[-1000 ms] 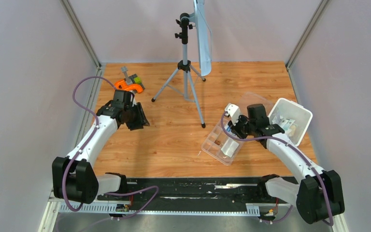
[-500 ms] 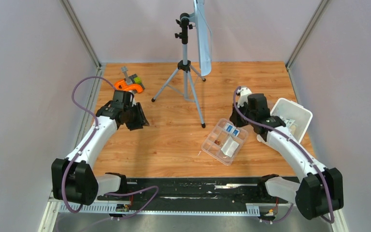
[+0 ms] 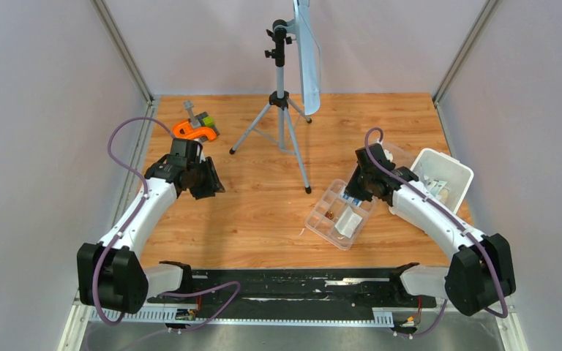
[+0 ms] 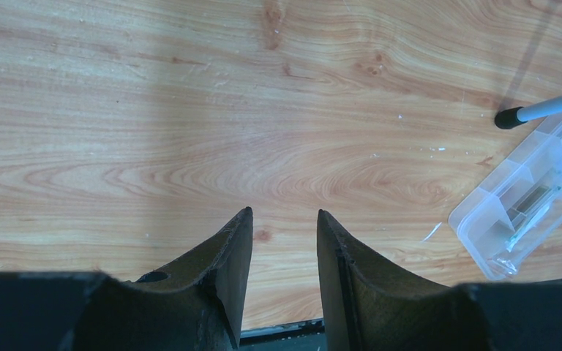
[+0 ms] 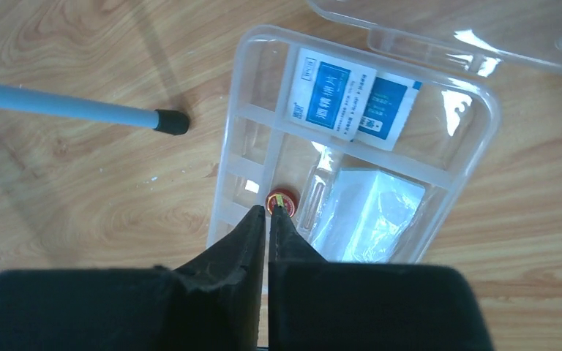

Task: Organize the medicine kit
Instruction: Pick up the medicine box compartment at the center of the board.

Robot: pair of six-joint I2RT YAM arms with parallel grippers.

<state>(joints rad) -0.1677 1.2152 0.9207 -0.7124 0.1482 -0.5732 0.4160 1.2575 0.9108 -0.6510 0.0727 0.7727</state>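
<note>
**Left tool idle, right tool shut over the tray**

Left tool: over bare worktop at the left side. Jaws about half apart, nothing between them. The wrist view shows only wood under the fingers.

Orange-and-grey gadget: far-left corner, well behind the left tool.

Tripod: centre back. One foot lands just beside the tray.

Clear divided tray: right of centre, flat on the worktop. Two blue packets are in the end compartment and a white packet is in the long one. A small red round piece sits by a divider.

Right tool: above the tray, fingers pressed together, gripping nothing. Its tips line up with the red piece in the wrist view but are well above it, not touching.

Clear lid: just behind the tray.

White tub: far right, tilted, packets inside.
</note>
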